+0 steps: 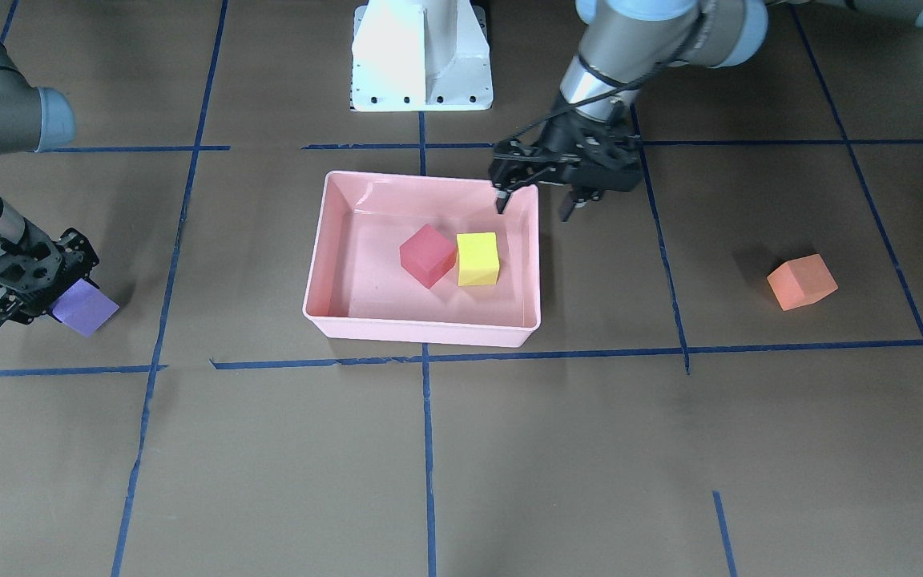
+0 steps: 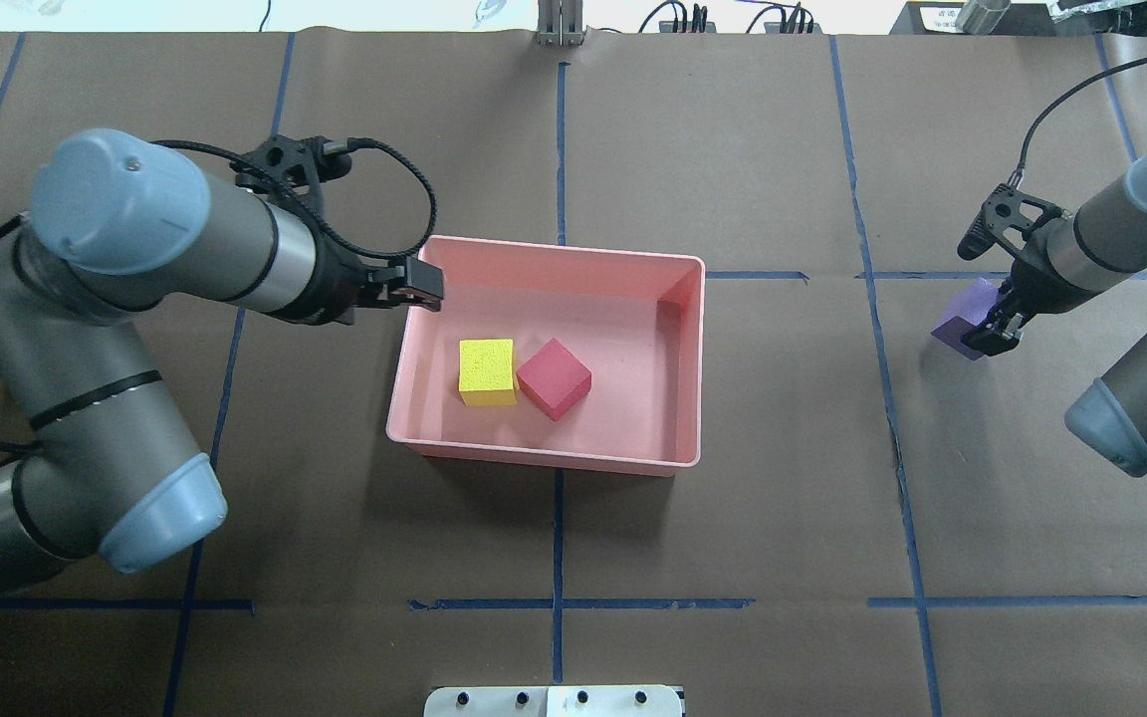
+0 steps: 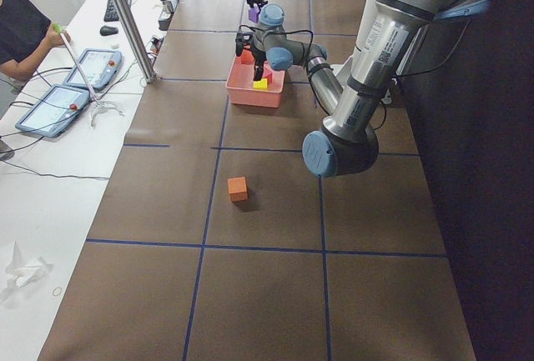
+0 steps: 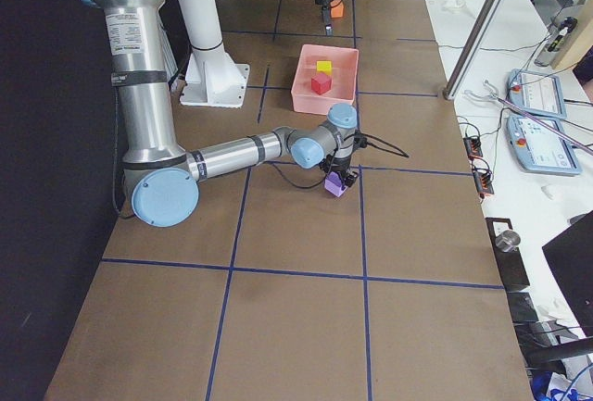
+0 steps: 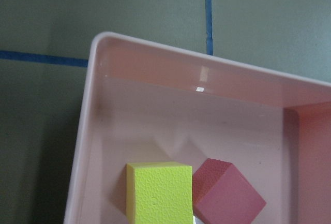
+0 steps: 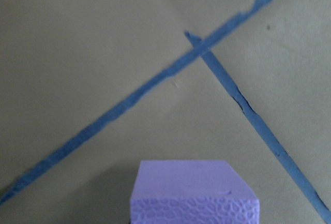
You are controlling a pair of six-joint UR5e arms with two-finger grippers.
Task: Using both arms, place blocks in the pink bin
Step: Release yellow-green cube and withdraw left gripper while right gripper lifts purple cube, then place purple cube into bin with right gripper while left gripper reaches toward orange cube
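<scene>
You've got L gripper [image 1: 534, 204] spread, empty, over pink bin [image 1: 421, 330] upper-right corner; R gripper [image 1: 57, 303] pinches purple block [image 1: 91, 311], frame left.

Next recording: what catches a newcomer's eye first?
The pink bin in the middle of the table, with the red-pink block and yellow-green block side by side inside. The left gripper hovers at its corner, jaws open; the right gripper is at the purple block, and the orange block lies alone.

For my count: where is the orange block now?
The orange block lies at the front-facing view's right, on the robot's left side, outside the pink bin.
</scene>
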